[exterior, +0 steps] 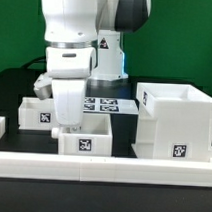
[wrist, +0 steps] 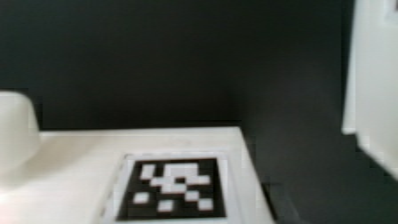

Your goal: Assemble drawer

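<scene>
Two trays, far tray (exterior: 36, 113) and near tray (exterior: 85, 141); one housing (exterior: 173, 122); tool (exterior: 68, 122) opening cannot be told.

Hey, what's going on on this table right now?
A robot arm is working on a white drawer set. Its gripper is down at the left edge of the nearer small tray, but it is unclear whether it grips the tray. The second tray sits toward the exterior view's left. The tall housing stands apart on the right, and both trays are outside it. The marker board lies behind them.
</scene>
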Tool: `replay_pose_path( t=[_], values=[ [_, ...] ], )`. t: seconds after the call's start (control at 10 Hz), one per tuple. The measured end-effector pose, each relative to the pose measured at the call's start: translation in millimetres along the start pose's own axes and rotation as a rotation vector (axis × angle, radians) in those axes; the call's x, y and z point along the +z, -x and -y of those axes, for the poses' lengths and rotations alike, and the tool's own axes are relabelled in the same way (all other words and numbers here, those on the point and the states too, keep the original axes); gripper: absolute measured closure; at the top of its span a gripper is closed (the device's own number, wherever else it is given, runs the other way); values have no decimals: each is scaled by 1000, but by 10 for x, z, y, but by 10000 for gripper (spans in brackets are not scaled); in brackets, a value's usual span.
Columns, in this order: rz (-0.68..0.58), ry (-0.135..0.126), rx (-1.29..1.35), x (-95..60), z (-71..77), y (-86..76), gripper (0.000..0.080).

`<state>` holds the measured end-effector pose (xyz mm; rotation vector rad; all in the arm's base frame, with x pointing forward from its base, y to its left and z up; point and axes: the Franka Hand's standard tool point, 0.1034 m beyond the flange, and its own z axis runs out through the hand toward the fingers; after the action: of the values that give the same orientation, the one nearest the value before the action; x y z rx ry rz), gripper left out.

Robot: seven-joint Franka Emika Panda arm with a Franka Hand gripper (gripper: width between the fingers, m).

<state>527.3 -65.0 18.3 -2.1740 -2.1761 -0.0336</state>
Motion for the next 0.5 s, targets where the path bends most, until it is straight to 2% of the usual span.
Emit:
replay_pose_path(
  t=[0.2,0.5],
  values=[
    [9,9,-47,8,-71,-108,757],
    [21,16,-73,28,-71,-108,757]
  ],
)
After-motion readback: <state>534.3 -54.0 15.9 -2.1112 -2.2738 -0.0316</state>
